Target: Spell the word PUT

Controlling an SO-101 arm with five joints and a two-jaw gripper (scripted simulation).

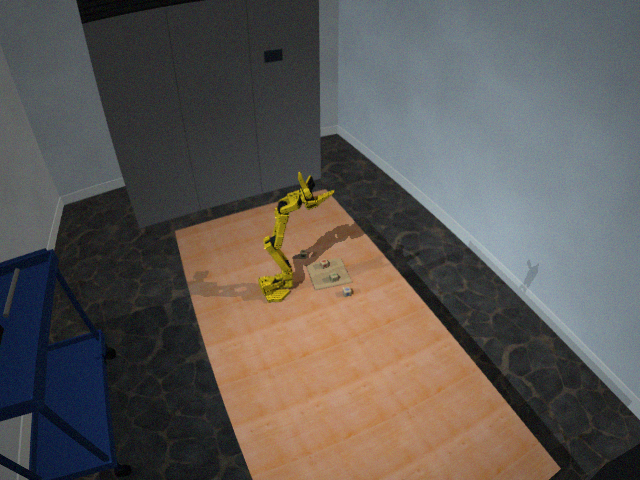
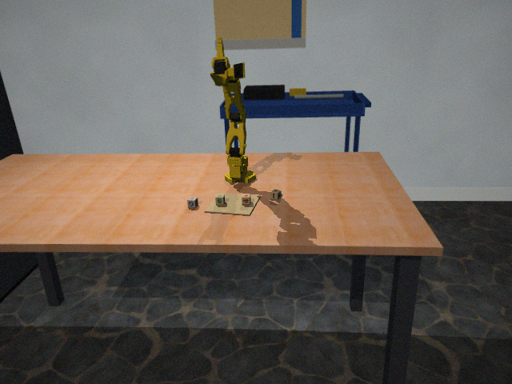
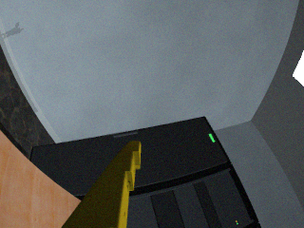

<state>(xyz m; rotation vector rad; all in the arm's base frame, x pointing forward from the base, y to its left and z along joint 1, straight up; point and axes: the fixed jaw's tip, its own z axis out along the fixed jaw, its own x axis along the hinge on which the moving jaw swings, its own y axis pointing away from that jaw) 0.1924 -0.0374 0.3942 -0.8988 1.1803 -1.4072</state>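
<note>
Wooden table (image 1: 361, 361) (image 2: 136, 223) (image 3: 28, 190) carries mat (image 1: 317, 282) (image 2: 231, 208), two blocks beside mat, arm base (image 1: 276, 298) (image 2: 229, 179).

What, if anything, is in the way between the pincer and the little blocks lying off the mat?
Nothing visible. The open pincer is raised high above the table, with only air between it and the two off-mat blocks.
</note>
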